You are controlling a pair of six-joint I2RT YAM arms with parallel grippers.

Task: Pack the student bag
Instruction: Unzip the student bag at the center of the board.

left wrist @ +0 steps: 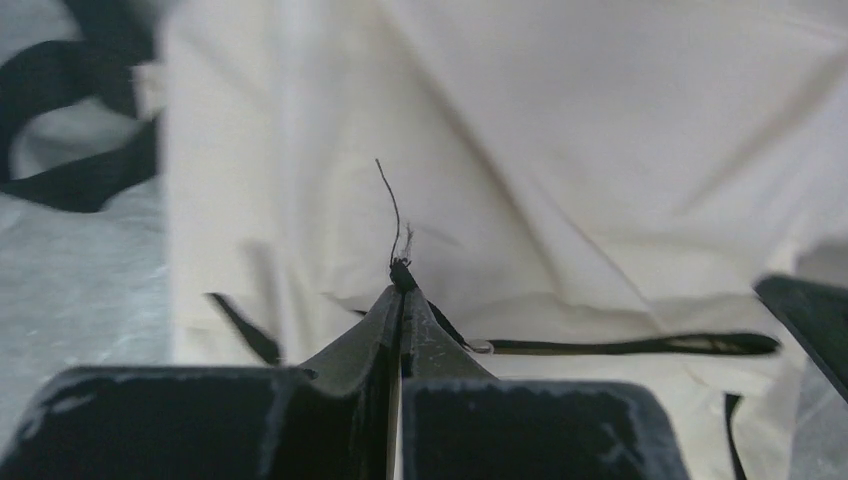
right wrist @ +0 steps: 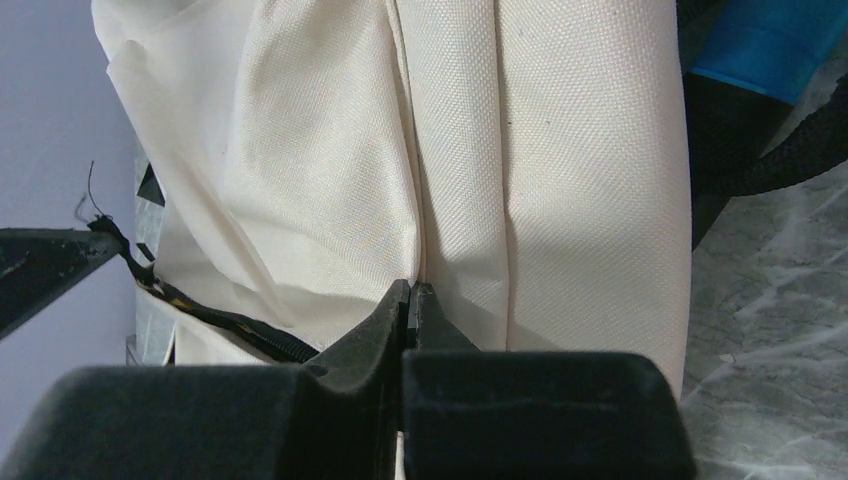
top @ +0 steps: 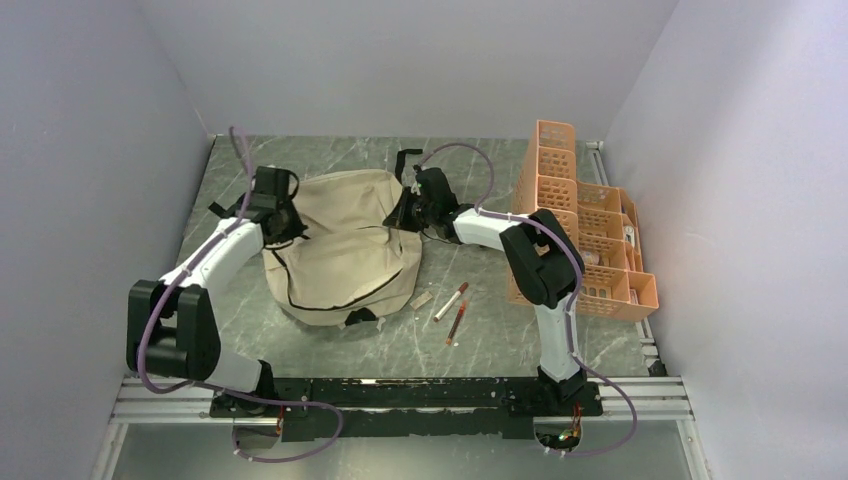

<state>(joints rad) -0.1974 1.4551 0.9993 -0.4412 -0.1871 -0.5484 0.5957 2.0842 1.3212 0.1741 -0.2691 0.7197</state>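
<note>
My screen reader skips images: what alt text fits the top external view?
A beige bag lies on a marbled table, the left gripper at its left side, the right gripper at its right. Two pens lie beside it; an orange organizer stands at right.

Student bag (top: 340, 240): beige cloth, fine woven grain; black zipper line, black straps. Desk (top: 480, 345): grey-green marble pattern, pale veins. Organizer (top: 590, 230), far right: orange, perforated grid. Markers (top: 452, 300) right of bag: red and white. Arms (top: 225, 255): white, black joints. Cables (top: 460, 146): purple. Left tool (left wrist: 402, 295), right tool (right wrist: 412, 300): black. Walls (top: 90, 150): pale lilac-grey.
</note>
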